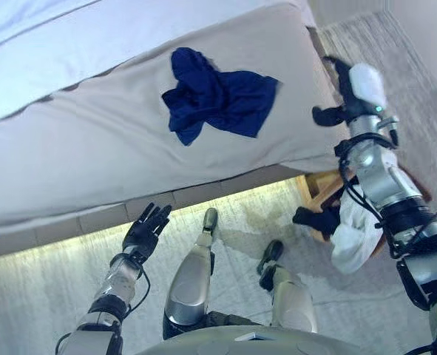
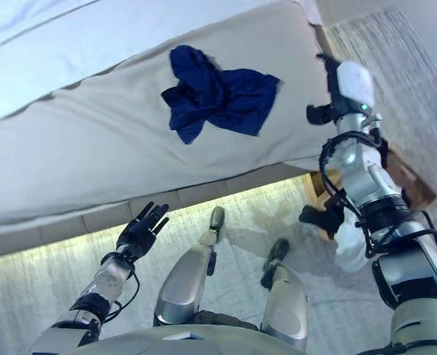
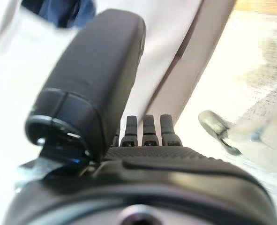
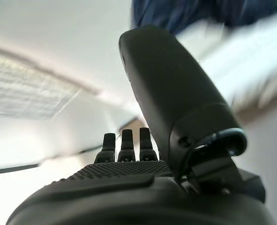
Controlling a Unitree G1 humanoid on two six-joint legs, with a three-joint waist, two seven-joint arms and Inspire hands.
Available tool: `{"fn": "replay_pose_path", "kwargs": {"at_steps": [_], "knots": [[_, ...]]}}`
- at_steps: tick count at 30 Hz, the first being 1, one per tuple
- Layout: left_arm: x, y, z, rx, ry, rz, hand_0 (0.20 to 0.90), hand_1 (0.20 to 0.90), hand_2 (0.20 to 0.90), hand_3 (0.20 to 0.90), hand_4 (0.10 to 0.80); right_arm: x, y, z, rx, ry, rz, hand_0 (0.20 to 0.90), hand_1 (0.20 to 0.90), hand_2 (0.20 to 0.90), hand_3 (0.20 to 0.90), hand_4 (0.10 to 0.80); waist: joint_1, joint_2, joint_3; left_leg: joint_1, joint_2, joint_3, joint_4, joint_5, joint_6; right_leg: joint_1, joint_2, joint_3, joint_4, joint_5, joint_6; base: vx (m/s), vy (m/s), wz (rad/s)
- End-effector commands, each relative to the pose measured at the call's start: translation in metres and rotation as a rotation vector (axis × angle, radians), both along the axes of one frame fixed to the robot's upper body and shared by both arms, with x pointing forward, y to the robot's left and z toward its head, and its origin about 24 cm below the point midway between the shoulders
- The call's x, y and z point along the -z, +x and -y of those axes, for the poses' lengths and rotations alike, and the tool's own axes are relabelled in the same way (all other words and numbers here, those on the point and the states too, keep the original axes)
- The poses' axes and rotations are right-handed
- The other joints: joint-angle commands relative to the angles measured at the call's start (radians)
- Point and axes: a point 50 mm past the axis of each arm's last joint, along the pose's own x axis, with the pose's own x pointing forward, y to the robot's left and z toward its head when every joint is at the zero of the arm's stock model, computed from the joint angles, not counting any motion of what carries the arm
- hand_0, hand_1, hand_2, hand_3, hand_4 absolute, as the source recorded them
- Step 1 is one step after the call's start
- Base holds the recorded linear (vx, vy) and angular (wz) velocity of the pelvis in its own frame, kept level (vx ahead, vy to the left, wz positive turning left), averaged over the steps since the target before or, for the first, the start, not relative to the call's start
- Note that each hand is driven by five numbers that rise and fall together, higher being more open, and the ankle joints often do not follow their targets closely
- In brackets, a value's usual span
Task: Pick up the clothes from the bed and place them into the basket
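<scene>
A crumpled dark blue garment [image 1: 218, 100] lies on the beige bed [image 1: 92, 148], toward its right end. My right hand [image 1: 345, 81] is raised at the bed's right edge, just right of the garment and apart from it, with its fingers straight and empty. My left hand [image 1: 146, 231] hangs low in front of the bed's side, fingers spread and empty. A brown basket [image 1: 323, 188] stands on the floor by the bed's right corner, mostly hidden behind my right arm, with white cloth [image 1: 355, 240] in it. The blue garment also shows past the thumb in the right wrist view [image 4: 199, 11].
Pale blue-white bedding [image 1: 26, 22] covers the far left of the bed. A lit strip [image 1: 70, 240] runs under the bed's edge. Grey carpet [image 1: 41, 296] lies in front of the bed and along its right side [image 1: 418, 96].
</scene>
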Motion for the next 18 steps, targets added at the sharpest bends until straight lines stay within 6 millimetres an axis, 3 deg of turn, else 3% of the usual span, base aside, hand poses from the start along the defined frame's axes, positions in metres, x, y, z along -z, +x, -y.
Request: {"fn": "replay_pose_path", "kwargs": {"at_steps": [1, 5, 11, 14, 18], "knots": [[-0.005, -0.014, -0.041, -0.069, 0.128, -0.093, 0.9, 0.9, 0.9, 0.9, 0.8, -0.068, 0.021, -0.015, 0.033, -0.067, 0.162, 0.9, 0.9, 0.9, 0.9, 0.8, 0.068, -0.096, -0.029, -0.072, -0.085, 0.023, 0.152, -0.214, 0.065, 0.075, -0.047, -0.028, -0.047, 0.027, 0.056, 0.085, 0.013, 0.37], [-0.014, 0.0, -0.038, -0.027, 0.115, -0.027, 0.9, 0.9, 0.9, 0.9, 0.8, -0.081, 0.032, -0.011, 0.125, -0.038, 0.136, 0.9, 0.9, 0.9, 0.9, 0.8, 0.137, -0.112, 0.009, -0.151, -0.097, -0.008, 0.19, -0.217, 0.071, 0.057, -0.057, -0.073, -0.031, 0.025, 0.054, -0.003, 0.076, 0.39], [-0.02, 0.013, -0.018, 0.057, 0.068, 0.08, 0.9, 0.9, 0.9, 0.9, 0.8, -0.089, 0.038, 0.01, 0.294, 0.038, 0.079, 0.9, 0.9, 0.9, 0.9, 0.8, 0.211, -0.102, 0.065, -0.254, -0.116, -0.034, 0.214, -0.188, 0.068, 0.0, -0.086, -0.149, 0.03, 0.028, 0.058, -0.018, 0.092, 0.29], [-0.019, 0.012, -0.009, 0.095, 0.051, 0.111, 0.9, 0.9, 0.9, 0.9, 0.8, -0.082, 0.037, 0.025, 0.406, 0.107, 0.01, 0.9, 0.9, 0.9, 0.9, 0.8, 0.235, -0.089, 0.065, -0.31, -0.114, -0.047, 0.208, -0.167, 0.069, -0.058, -0.1, -0.18, 0.075, 0.023, 0.061, -0.001, 0.074, 0.22], [-0.016, 0.007, -0.003, 0.143, 0.039, 0.141, 0.9, 0.9, 0.9, 0.9, 0.8, -0.053, 0.035, 0.038, 0.435, 0.463, -0.227, 0.9, 0.9, 0.9, 0.9, 0.8, 0.26, -0.072, 0.065, -0.38, -0.114, -0.066, 0.201, -0.142, 0.066, -0.126, -0.109, -0.216, 0.117, 0.006, 0.06, -0.024, 0.032, 0.14]]}}
